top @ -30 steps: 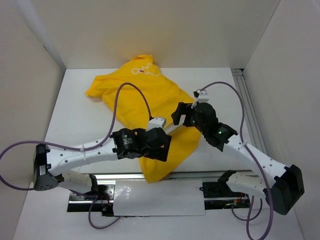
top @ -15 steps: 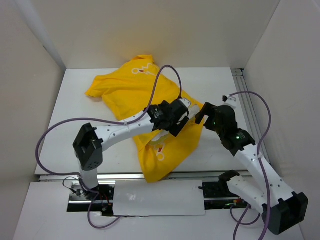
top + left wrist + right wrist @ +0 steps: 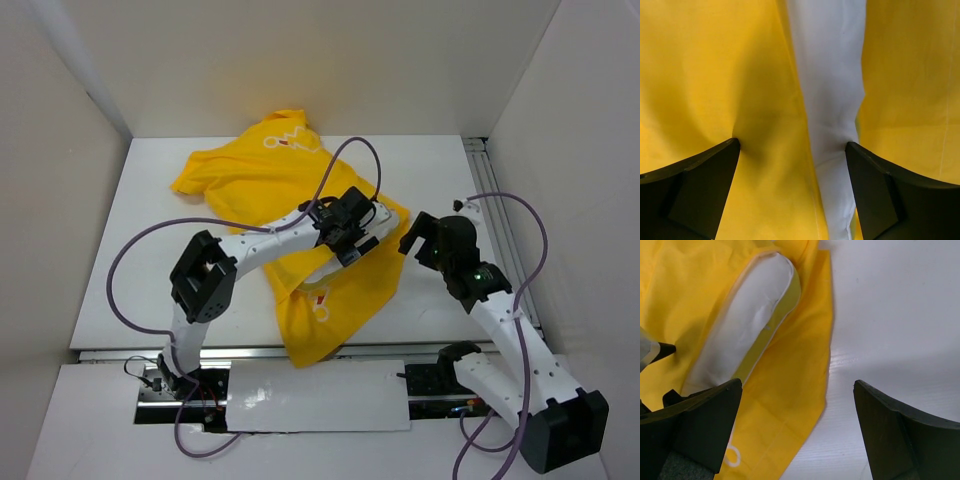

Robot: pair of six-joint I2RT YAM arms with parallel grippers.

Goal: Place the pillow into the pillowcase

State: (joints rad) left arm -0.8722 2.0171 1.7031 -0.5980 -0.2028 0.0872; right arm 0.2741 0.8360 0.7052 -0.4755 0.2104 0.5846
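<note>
The bright yellow pillowcase (image 3: 270, 190) lies rumpled from the back centre of the table to the front edge. A puffy white strip of the pillow (image 3: 745, 325) shows between yellow folds; in the left wrist view the pillow (image 3: 832, 90) runs lengthwise between the fingers. My left gripper (image 3: 352, 238) is open and low over the case's right part, straddling yellow fabric and the white strip (image 3: 792, 170). My right gripper (image 3: 412, 236) is open just right of the case, over its edge and the bare table (image 3: 797, 405). Neither holds anything.
White walls close in the table on the left, back and right. A metal rail (image 3: 492, 200) runs along the right side. Purple cables (image 3: 350, 150) loop above both arms. A white outline print (image 3: 290, 140) marks the case's far end.
My left arm has swung from the near edge forward and right, over the case's right part where the white strip shows. My right gripper has drawn back to the right, off the case.
</note>
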